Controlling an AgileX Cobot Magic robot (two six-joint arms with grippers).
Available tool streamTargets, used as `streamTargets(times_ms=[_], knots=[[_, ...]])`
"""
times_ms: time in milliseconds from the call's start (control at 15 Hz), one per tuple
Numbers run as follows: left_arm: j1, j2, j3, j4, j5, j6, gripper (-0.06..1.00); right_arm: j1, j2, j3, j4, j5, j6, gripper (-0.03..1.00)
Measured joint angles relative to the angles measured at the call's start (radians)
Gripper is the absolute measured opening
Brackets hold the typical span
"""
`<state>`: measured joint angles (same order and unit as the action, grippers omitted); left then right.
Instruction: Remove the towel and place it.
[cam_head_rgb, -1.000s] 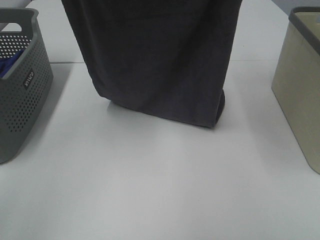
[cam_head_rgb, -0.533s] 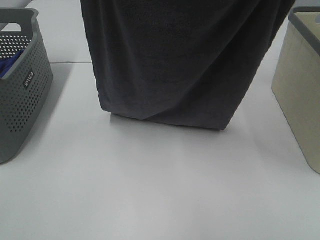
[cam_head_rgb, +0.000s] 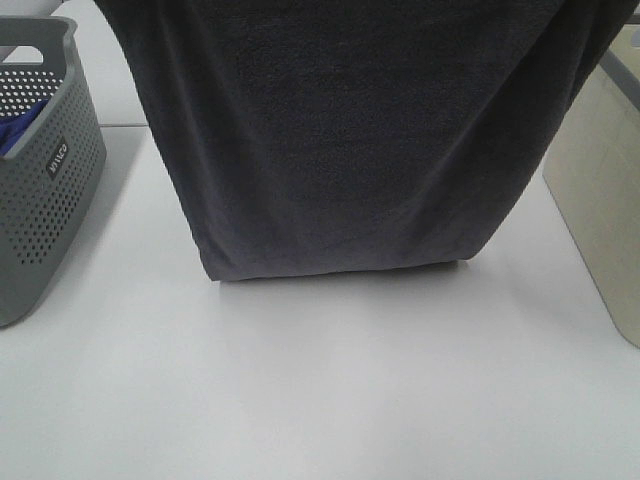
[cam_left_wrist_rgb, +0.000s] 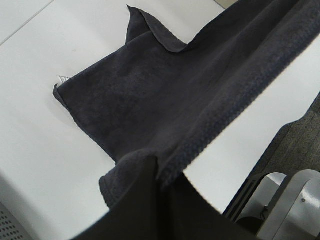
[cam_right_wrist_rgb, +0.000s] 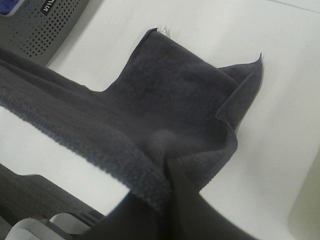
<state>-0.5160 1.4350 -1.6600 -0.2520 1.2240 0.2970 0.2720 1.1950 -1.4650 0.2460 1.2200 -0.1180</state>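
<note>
The dark charcoal towel (cam_head_rgb: 340, 150) hangs as a wide sheet from above the exterior view's top edge. Its lower edge rests on the white table (cam_head_rgb: 320, 380). Neither gripper shows in the exterior view. In the left wrist view my left gripper (cam_left_wrist_rgb: 155, 167) is shut on the towel's (cam_left_wrist_rgb: 150, 100) upper edge, and the cloth drapes down to the table with its white tag (cam_left_wrist_rgb: 62, 78) at a far corner. In the right wrist view my right gripper (cam_right_wrist_rgb: 167, 162) is shut on the towel's (cam_right_wrist_rgb: 170, 90) other upper corner, and the tag (cam_right_wrist_rgb: 165, 31) lies on the table.
A grey perforated basket (cam_head_rgb: 40, 170) holding a blue cloth (cam_head_rgb: 12, 132) stands at the table's left edge. A beige basket (cam_head_rgb: 600, 190) stands at the right, partly behind the towel. The same grey basket (cam_right_wrist_rgb: 45, 20) shows in the right wrist view.
The hanging towel has spread wider to both sides. Its lower edge has slid nearer the camera and flattened out, and it now overlaps the beige basket's top.
</note>
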Motion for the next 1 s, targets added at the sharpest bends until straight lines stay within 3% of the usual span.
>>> streamTargets(times_ms=[467,800,1000], knots=[[-0.004,-0.061,0.312,-0.092,-0.004,-0.023,0.00,0.000,-0.165,0.243,0.058,-0.001,0.046,0.02],[-0.004,-0.061,0.394,-0.116,-0.006,-0.015,0.00,0.000,-0.197,0.397,0.073,-0.002,0.110,0.02],[-0.004,-0.061,0.432,-0.131,-0.006,-0.012,0.00,0.000,-0.197,0.407,0.075,-0.002,0.127,0.02]])
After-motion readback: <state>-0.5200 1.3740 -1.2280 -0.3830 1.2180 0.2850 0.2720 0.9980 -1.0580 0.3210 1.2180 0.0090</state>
